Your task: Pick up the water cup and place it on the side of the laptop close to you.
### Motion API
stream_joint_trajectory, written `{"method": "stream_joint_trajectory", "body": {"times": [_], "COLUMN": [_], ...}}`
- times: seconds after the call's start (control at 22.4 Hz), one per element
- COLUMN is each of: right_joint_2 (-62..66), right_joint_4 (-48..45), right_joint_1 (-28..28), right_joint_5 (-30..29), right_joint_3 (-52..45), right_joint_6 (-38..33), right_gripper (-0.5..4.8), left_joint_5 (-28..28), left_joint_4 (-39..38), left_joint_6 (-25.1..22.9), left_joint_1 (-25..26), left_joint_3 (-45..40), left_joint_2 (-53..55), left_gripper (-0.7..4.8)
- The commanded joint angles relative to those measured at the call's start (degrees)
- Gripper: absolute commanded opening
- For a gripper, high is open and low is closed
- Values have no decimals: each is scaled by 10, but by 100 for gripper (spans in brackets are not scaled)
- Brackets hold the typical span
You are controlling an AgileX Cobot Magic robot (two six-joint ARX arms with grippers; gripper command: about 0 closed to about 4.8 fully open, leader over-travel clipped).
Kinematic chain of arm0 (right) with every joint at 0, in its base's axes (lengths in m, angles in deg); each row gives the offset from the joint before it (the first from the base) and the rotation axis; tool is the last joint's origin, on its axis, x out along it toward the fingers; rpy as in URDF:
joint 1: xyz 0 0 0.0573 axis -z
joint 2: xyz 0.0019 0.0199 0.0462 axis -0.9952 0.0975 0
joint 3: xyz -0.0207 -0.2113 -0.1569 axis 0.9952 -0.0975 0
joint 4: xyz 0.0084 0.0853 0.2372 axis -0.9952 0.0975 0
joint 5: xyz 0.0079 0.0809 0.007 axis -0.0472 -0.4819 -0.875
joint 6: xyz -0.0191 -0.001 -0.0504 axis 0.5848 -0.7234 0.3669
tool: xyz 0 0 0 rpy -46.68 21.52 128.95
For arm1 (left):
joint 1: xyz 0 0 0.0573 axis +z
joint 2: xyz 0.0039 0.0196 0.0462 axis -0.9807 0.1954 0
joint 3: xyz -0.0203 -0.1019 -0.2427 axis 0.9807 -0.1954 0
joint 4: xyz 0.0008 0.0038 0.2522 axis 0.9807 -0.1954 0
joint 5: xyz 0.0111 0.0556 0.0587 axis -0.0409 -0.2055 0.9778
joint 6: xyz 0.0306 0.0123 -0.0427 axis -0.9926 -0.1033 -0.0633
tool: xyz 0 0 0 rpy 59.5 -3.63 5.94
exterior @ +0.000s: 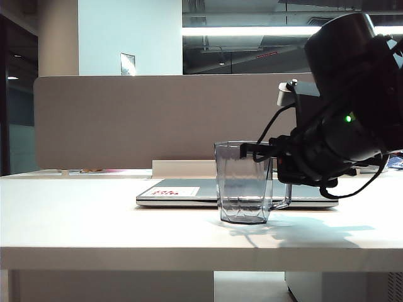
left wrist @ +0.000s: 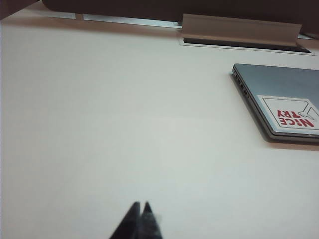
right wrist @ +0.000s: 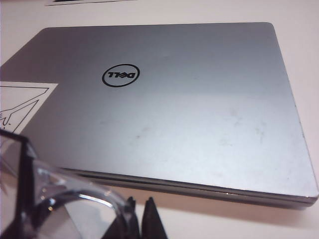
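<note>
**Exterior view: cup stands in front of the laptop, right jaws pinched on its handle**

Exterior view shows the water cup (exterior: 244, 182) upright on the counter (exterior: 94, 220), just in front of the closed laptop (exterior: 182, 192), on the camera-near side. The right gripper (exterior: 249, 150) reaches in from 3 o'clock, its jaws drawn together on the upper part of the cup's handle; the right wrist view shows the fingertips nearly touching with the clear wall beside them, so they look clamped on the clear handle, though the contact itself is hard to read through the plastic.

The cup looks empty, so probably light, and stiff enough to hold shape. Smooth clear plastic is likely slippery, and a handle pinch may let it swing or tip. The squared handle at 4 o'clock of the body is where the jaws are closed.

The left gripper (left wrist: 141, 219) hangs over bare counter, well apart from the laptop, jaws together and holding nothing.
</note>
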Motion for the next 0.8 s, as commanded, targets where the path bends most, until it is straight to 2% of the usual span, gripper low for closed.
{"method": "stream_joint_trajectory", "body": {"times": [0.04, 0.09, 0.18, 0.58, 0.71, 0.8], "right_joint_2": [4, 4, 3, 3, 3, 3], "right_joint_4": [-5, -5, -5, -5, -4, -5], "right_joint_1": [-1, -1, -3, -5, -19, -24], "right_joint_5": [1, 1, 2, -7, 0, 10], "right_joint_3": [2, 2, 2, 2, 2, 2], "right_joint_6": [-2, -2, -2, -1, 19, 20], "right_gripper": [0, 2, 45, 46, 46, 64], "left_joint_5": [-4, -4, -4, -4, -4, -4], "left_joint_4": [-3, -3, -2, -3, -3, -3], "left_joint_6": [2, 2, 2, 2, 2, 2], "left_joint_1": [0, 0, 0, 0, 0, 0], "left_joint_3": [2, 2, 2, 2, 2, 2], "left_joint_2": [0, 0, 0, 0, 0, 0], "left_gripper": [-3, -3, -3, -3, -3, -3]}}
